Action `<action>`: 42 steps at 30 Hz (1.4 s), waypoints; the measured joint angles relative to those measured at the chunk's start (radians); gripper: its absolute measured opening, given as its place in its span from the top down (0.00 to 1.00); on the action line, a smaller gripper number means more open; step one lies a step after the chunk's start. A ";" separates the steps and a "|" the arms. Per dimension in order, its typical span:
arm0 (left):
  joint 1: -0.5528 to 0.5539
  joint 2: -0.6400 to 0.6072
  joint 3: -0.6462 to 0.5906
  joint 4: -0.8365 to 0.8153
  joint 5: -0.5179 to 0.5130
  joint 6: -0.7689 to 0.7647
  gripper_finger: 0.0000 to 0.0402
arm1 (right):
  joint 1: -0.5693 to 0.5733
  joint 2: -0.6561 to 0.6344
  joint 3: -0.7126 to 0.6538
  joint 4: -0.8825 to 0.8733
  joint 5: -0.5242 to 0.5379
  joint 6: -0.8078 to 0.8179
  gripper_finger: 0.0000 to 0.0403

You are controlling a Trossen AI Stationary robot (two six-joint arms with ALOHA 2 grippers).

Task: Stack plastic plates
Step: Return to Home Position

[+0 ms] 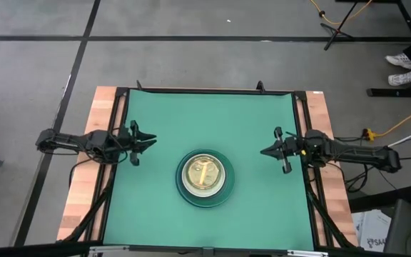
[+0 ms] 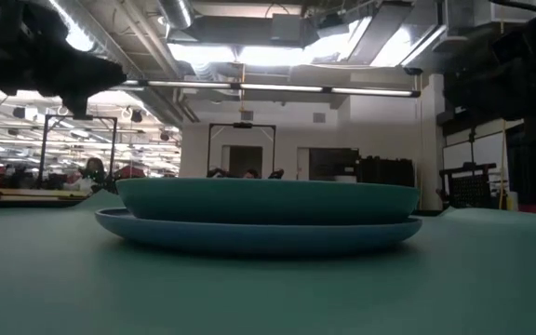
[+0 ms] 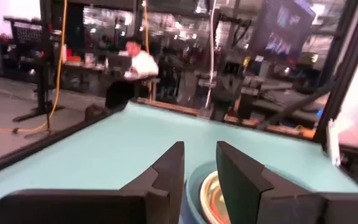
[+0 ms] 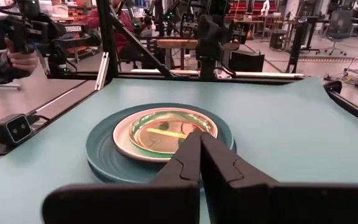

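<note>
The plastic plates stand as one stack [image 1: 205,178] on the green mat, near the mat's middle. In the low view the dark-green plate [image 2: 268,200] rests on the light-blue one [image 2: 259,234]. The right wrist view shows a white plate [image 4: 124,140] inside the dark rim, with small translucent greenish and orange plates [image 4: 166,129] nested on it. A black plate is hidden. My left gripper [image 1: 148,140] hovers left of the stack, narrowly open. My right gripper [image 1: 265,151] hovers right of it, shut.
The green mat [image 1: 205,114] lies bare around the stack. Wooden strips [image 1: 84,178] and black rails border it. A small camera box [image 4: 18,127] sits at the mat's edge. Beyond the table a seated person [image 3: 138,62] and a hand holding a device [image 4: 17,59] show.
</note>
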 joint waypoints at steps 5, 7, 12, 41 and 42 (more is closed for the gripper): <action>0.000 0.001 0.000 -0.002 -0.013 0.004 0.78 | 0.001 -0.027 0.000 -0.024 0.013 0.026 1.00; 0.000 0.002 0.000 -0.002 -0.016 0.002 0.78 | 0.001 -0.033 0.000 -0.026 0.069 0.063 1.00; -0.001 0.002 0.000 -0.002 -0.016 0.002 0.78 | 0.001 -0.063 0.000 -0.034 0.185 0.091 1.00; -0.001 0.025 -0.001 -0.001 -0.017 0.002 0.78 | 0.001 -0.174 0.000 -0.131 0.290 0.068 1.00; -0.001 0.025 -0.001 -0.001 -0.017 0.002 0.78 | 0.001 -0.174 0.000 -0.131 0.290 0.068 1.00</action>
